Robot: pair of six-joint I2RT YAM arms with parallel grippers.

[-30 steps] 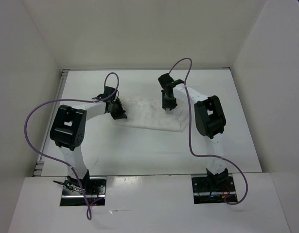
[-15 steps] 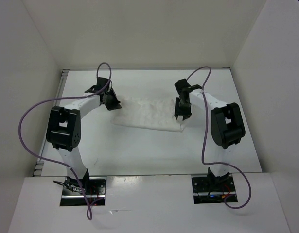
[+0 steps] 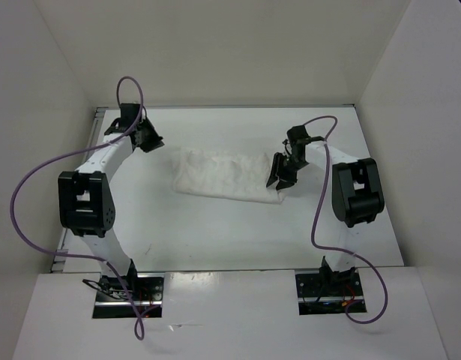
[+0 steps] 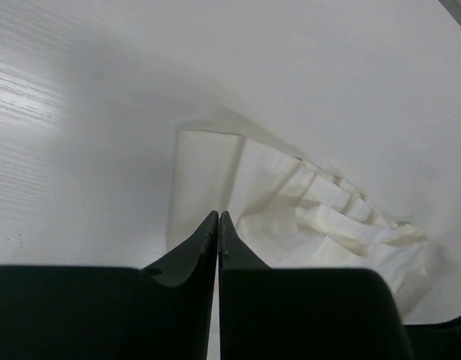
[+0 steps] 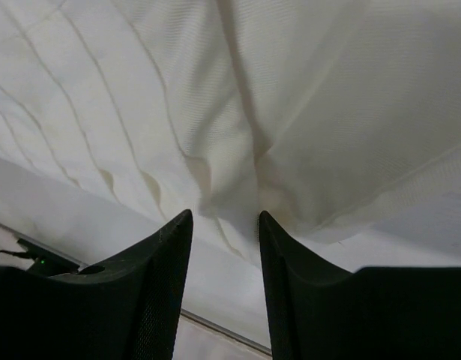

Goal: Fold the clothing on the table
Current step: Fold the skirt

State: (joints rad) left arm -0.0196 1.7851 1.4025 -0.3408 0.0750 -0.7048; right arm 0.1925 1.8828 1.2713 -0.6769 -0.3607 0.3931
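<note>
With left hand (image 4: 217,225) shut empty, right hand (image 5: 224,217) half-open empty at clothing's (image 3: 223,174) 3 o'clock edge, risk of snagging, undoing layers.

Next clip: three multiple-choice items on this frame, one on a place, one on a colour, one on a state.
1. The left pincer sits: A) on the middle of the clothing B) off its left end, above bare table C) at its right end.
2. The clothing is: A) red B) white C) blue.
3. The right pincer is: A) open B) shut C) out of view.
B: the top view shows it clear of the fabric. B: white in every view. A: its wrist view shows the jaws standing apart.
</note>
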